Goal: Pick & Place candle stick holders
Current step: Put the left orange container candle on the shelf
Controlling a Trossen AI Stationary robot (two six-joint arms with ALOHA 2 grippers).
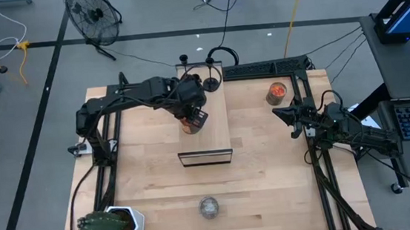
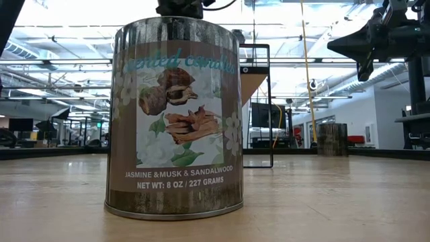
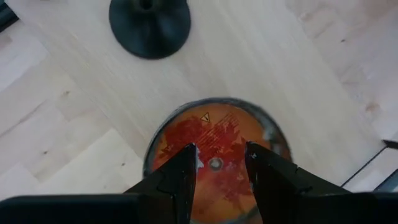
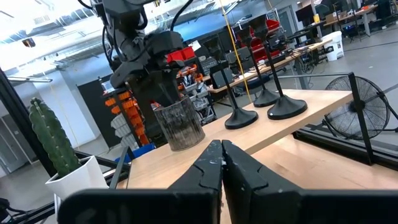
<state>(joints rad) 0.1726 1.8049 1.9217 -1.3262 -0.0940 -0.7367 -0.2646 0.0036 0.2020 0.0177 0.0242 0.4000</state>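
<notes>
The left arm is reaching from the nine o'clock side of the light wooden tabletop (image 1: 150, 172) toward a raised pale wooden platform (image 1: 214, 133) at its twelve o'clock end. The left claw (image 3: 216, 163) is hanging directly over a brownish cylindrical jar with an orange top (image 3: 214, 146) standing on that platform. Its two dark fingers (image 3: 183, 171) are sitting slightly parted above the jar's lid, one to each side of the centre, gripping nothing that can be seen.

The three small black candle stick holders (image 4: 264, 102), each a round disc base with a thin upright stem, are standing close together on the platform's twelve o'clock end, just beyond the jar. One black disc base (image 3: 149, 25) is showing near the left claw, apart from the jar.

The right arm is waiting at the three o'clock edge of the tabletop, and the right claw (image 4: 221, 163) is sitting with its fingers pressed together, empty.

A second brownish jar with an orange top (image 1: 277, 92) is resting at about two o'clock. A silvery-grey candle tin (image 1: 209, 207) is standing at six o'clock, and a green cactus in a white pot (image 1: 110, 225) is standing at the seven o'clock corner. The same label-wrapped candle tin (image 2: 176, 117) is filling the low view.
</notes>
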